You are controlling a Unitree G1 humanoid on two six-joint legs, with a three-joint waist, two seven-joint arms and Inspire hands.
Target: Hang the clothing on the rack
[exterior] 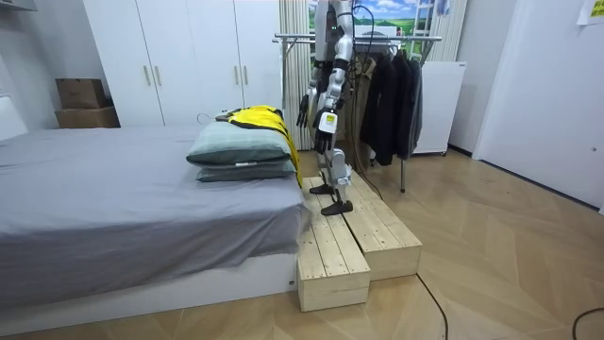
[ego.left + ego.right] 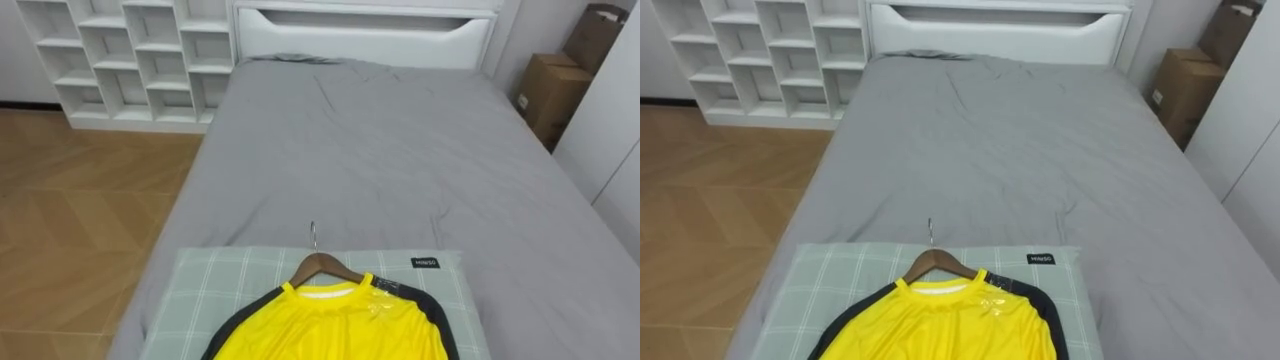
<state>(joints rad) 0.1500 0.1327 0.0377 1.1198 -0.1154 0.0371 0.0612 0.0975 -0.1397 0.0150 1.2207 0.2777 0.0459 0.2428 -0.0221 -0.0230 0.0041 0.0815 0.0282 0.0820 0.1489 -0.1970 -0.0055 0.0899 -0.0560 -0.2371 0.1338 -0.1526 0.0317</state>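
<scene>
Eye views: yellow shirt, on wooden hanger, was laid on checked pillow at near end of bed, long axis along bed, hook pointed twd headboard.
Room view: robot was stood on wooden platform, shirt just ahead of hands. Both hands were open; which was nearer couldn't be told. Rack behind held dark coats.

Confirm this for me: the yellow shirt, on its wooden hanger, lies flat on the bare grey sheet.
Not quite. The yellow shirt, on its wooden hanger, lies flat on a green checked pillow, not the bare grey sheet; the left eye view shows it.
</scene>
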